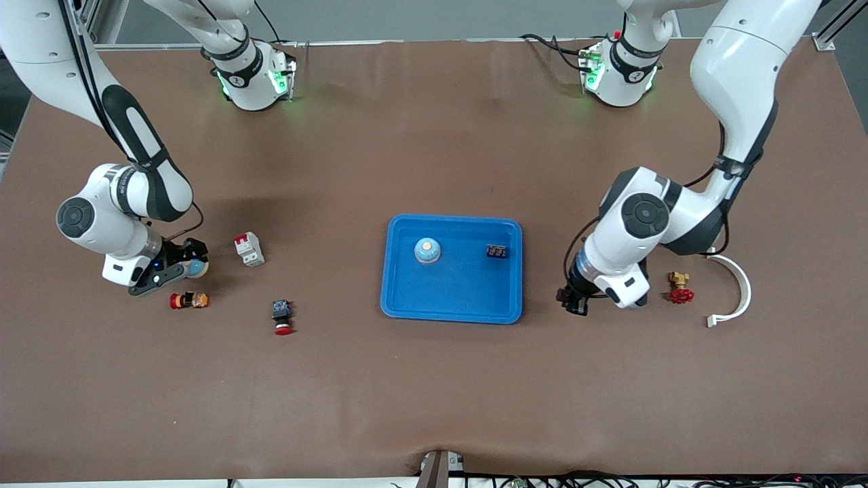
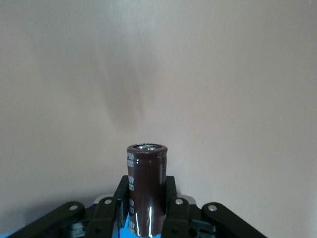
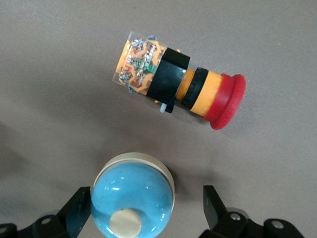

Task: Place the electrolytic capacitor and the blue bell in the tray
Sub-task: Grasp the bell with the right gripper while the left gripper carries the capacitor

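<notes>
Brown table [image 1: 434,393], capacitor [image 2: 146,188] clamped in left end effector [image 2: 146,218]

Brown mat covers the table [image 1: 434,393] evenly.

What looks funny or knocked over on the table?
The orange push button lies tipped on its side, beside the blue bell between the open fingers of the right gripper. A blue and black push button also lies on its side; the left gripper, beside the tray, holds the capacitor.

Glossy brown capacitor [image 2: 146,191] sleeve (metal top), shiny glazed blue bell [image 3: 131,202], matt tabletop [image 1: 434,393].
</notes>
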`<state>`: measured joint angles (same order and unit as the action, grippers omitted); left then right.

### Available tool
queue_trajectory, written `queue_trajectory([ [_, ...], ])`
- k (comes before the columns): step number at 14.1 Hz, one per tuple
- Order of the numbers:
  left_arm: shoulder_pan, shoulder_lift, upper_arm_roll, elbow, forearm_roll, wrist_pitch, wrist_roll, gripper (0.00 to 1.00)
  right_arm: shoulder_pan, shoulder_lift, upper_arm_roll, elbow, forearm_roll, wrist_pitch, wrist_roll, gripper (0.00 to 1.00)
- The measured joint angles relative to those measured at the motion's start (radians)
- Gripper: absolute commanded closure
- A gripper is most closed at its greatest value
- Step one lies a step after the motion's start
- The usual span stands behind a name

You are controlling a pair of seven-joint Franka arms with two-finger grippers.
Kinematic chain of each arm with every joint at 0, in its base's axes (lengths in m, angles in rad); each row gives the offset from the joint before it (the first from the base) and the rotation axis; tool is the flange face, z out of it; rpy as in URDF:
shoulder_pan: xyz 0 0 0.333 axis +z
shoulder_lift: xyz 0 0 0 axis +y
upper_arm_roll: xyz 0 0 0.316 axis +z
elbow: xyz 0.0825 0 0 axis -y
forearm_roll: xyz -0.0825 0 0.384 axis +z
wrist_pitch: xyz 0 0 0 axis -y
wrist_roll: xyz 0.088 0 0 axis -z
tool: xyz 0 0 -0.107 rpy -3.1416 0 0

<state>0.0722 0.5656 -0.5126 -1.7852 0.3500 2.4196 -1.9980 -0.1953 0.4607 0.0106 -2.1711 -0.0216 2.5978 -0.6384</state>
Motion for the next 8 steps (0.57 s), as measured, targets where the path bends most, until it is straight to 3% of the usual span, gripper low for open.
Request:
queue_trajectory([
  [7, -0.149, 0.071, 0.000, 0.127, -0.001, -0.085, -0.243, 1.00, 0.000, 0.000, 0.003, 0.000, 0.000, 0.000, 0.000, 0.00],
  [8, -0.164, 0.083, 0.000, 0.136, -0.001, -0.086, -0.257, 1.00, 0.000, 0.000, 0.003, 0.000, 0.000, 0.000, 0.000, 0.04],
])
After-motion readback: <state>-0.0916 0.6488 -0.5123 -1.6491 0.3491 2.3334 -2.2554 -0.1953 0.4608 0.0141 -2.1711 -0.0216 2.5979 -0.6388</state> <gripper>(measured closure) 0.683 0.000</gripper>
